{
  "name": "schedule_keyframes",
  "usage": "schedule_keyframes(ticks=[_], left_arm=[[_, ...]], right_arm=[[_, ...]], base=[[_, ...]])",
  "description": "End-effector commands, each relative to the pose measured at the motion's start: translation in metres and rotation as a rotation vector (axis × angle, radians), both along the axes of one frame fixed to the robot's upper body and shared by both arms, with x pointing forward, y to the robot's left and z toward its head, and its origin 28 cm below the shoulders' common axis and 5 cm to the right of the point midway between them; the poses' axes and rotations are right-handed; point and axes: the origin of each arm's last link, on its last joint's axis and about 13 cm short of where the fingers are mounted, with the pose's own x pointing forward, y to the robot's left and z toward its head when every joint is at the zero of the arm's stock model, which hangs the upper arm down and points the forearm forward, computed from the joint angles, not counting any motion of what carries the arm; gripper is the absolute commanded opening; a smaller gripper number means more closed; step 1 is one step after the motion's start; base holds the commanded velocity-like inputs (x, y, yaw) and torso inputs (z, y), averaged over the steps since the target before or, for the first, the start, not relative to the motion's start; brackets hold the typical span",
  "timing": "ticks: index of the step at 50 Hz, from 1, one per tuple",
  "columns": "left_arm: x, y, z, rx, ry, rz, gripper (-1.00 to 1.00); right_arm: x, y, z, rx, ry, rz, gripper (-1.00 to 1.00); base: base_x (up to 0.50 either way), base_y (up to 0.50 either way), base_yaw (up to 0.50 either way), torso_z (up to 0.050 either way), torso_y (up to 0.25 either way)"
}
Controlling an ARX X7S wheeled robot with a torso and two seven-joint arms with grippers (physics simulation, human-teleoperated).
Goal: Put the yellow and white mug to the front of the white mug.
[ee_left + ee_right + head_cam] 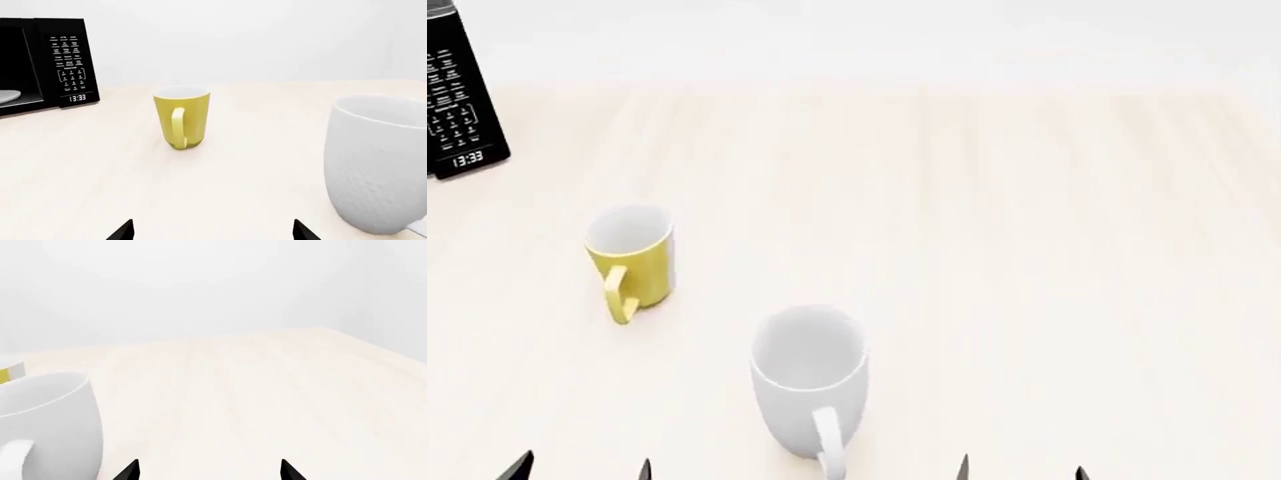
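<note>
The yellow and white mug (631,257) stands upright at the table's left, its yellow handle toward me; the left wrist view shows it (182,119) ahead of the jaws. The larger white mug (809,378) stands upright nearer me, right of the yellow one, handle toward me; it also shows in the left wrist view (377,161) and the right wrist view (47,427). My left gripper (581,469) is open and empty at the front edge, short of the yellow mug. My right gripper (1021,469) is open and empty, right of the white mug. A sliver of the yellow mug (10,370) shows behind the white one.
A black microwave (457,100) stands at the table's far left, door open in the left wrist view (47,62), clock reading 13:33. The light wooden table (1028,250) stretches wide to the right and back toward a white wall.
</note>
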Motion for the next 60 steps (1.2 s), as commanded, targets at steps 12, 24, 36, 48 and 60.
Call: schedule_keyframes(ticks=[12, 24, 36, 48, 60], left_arm=[[0.001, 0.0, -0.001, -0.005, 0.01, -0.024, 1.0], [0.002, 0.002, -0.002, -0.004, 0.018, -0.022, 1.0], [0.004, 0.002, -0.003, 0.0, 0.028, -0.018, 1.0], [0.006, 0.005, -0.003, -0.006, 0.038, 0.017, 1.0], [0.017, 0.015, -0.007, -0.036, 0.076, 0.087, 1.0]], right_arm=[[-0.001, 0.0, 0.0, -0.014, -0.009, 0.012, 1.0], [0.001, -0.002, -0.001, 0.01, 0.027, -0.035, 1.0], [0.0, -0.002, 0.001, 0.03, 0.046, -0.046, 1.0], [-0.001, -0.002, 0.002, 0.028, 0.047, -0.041, 1.0], [-0.001, -0.002, 0.002, 0.026, 0.048, -0.041, 1.0]], base=[[0.5, -0.01, 0.0, 0.0, 0.0], [0.42, 0.0, 0.0, 0.0, 0.0], [0.0, 0.0, 0.0, 0.0, 0.0], [0.0, 0.0, 0.0, 0.0, 0.0], [0.0, 0.0, 0.0, 0.0, 0.0]])
